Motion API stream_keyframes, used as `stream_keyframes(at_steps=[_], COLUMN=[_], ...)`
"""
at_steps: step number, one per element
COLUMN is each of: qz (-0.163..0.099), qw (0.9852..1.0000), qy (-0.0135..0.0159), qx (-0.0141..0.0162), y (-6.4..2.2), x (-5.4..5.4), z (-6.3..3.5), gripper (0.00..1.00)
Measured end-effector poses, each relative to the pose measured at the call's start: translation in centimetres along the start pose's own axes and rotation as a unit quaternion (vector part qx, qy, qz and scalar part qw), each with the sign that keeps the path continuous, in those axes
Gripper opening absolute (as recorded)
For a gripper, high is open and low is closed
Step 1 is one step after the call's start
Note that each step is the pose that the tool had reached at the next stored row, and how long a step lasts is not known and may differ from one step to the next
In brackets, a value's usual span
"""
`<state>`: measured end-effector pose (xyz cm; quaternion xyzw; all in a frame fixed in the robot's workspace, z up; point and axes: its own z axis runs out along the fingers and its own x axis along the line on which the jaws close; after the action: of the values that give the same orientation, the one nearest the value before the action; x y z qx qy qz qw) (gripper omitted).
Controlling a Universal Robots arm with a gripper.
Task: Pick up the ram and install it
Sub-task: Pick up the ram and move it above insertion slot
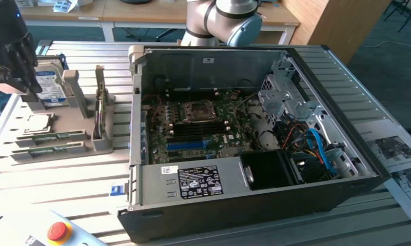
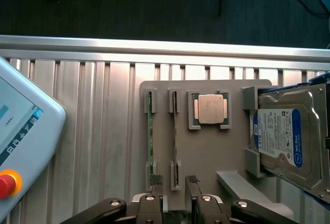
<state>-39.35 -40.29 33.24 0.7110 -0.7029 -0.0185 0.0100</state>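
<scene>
Two ram sticks stand on edge in slots of the grey holder tray [image 2: 206,152]: one ram stick [image 2: 175,139] and a second ram stick [image 2: 150,139] beside it. In the exterior view they lie at the tray's near end, one ram stick [image 1: 53,137] and the other ram stick [image 1: 47,151]. My gripper [image 2: 174,185] hangs above the tray, open, its fingers [image 2: 156,198] either side of the line of the first stick and apart from it. The same gripper [image 1: 14,77] is the dark shape at the exterior view's far left, holding nothing.
The tray also carries a CPU [image 2: 210,109], a hard drive [image 2: 283,141] and an upright expansion card [image 1: 99,110]. The open PC case [image 1: 260,205] with its motherboard [image 1: 198,125] sits to the exterior view's right. A teach pendant [image 2: 20,141] with a red stop button lies near the tray.
</scene>
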Motion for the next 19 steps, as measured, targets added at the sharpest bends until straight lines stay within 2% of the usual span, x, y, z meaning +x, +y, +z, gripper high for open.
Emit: stream_keyframes(at_steps=[7,19], qz=[0.000,0.000], qw=[1.0000,1.0000], qy=[-0.0010,-0.0011], qx=[0.0000,0.0000], y=[-0.03,-0.12], x=[0.0,0.1], z=[0.80,2.97], gripper=[0.31,0.31])
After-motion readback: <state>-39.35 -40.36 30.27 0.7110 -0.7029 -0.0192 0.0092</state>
